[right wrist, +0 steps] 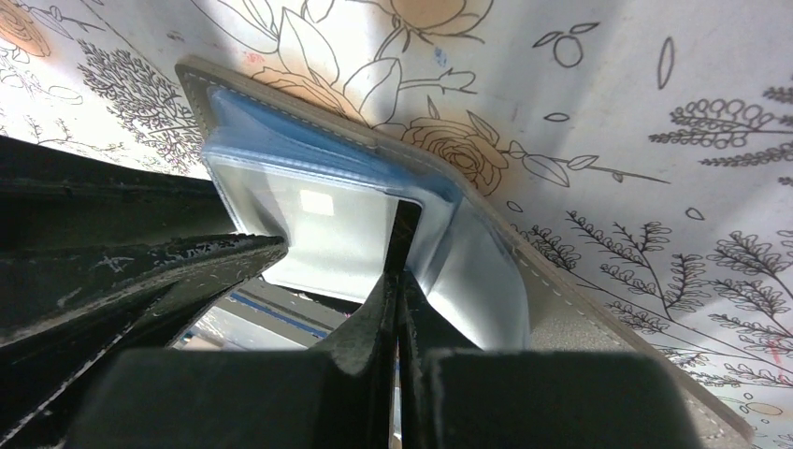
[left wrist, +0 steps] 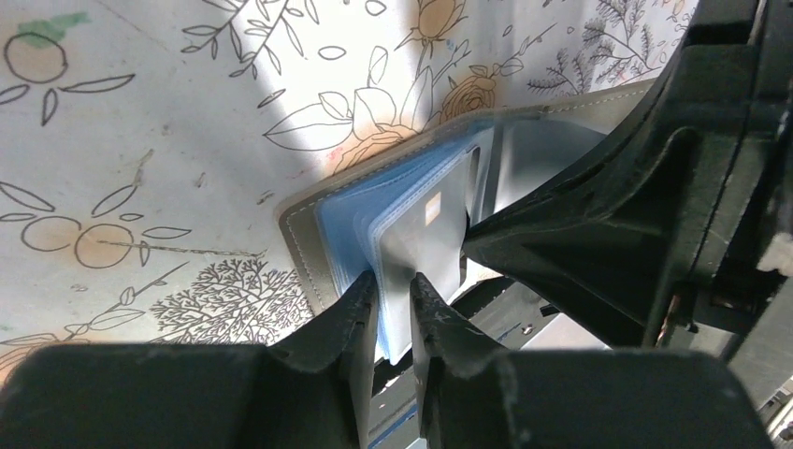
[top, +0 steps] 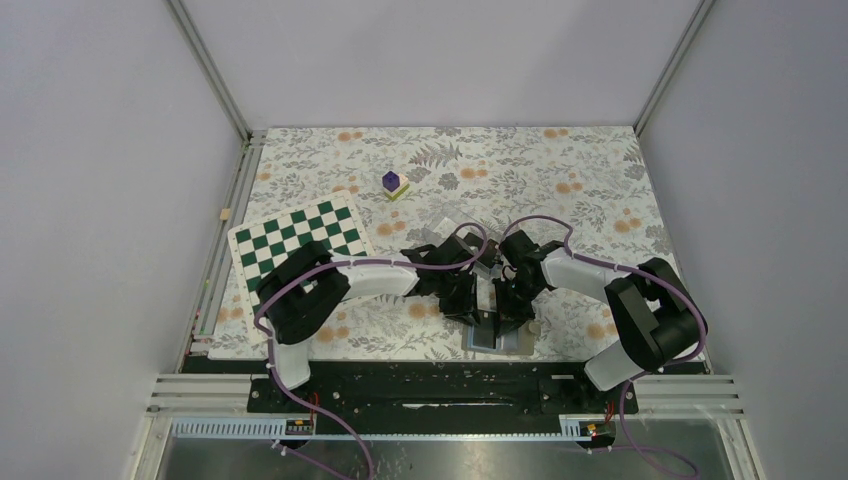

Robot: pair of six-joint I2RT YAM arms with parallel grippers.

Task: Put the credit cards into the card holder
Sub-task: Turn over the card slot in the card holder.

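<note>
Pale blue plastic is what this step turns on. The card holder (top: pixel 500 341) lies open on the flowered cloth (top: pixel 600 190) at the lower centre of the top view, close to the table's near edge, with both my arms bent in over it. My left gripper (left wrist: pixel 394 281) has its fingers closed onto the lower edge of a clear sleeve (left wrist: pixel 383 245), at the bottom middle of the left wrist view, lifting that leaf off the cover. Inside the sleeve sits a credit card (left wrist: pixel 425 234) with a small pale square on its face. My right gripper (right wrist: pixel 397 281) has its fingers pressed together on a thin dark sheet seen edge-on. I judge this to be a second card (right wrist: pixel 404 234), though it could be another leaf. Its upper end meets the pocket mouth at the middle of the right wrist view. To do this well I would make the left pinch firm so the mouth gapes. Then I would line the card's edge square with the slot and push slowly along its own plane, since a soft sleeve buckles and a corner can catch the seam. The holder has several blue leaves, and I see only one card seated for certain.
</note>
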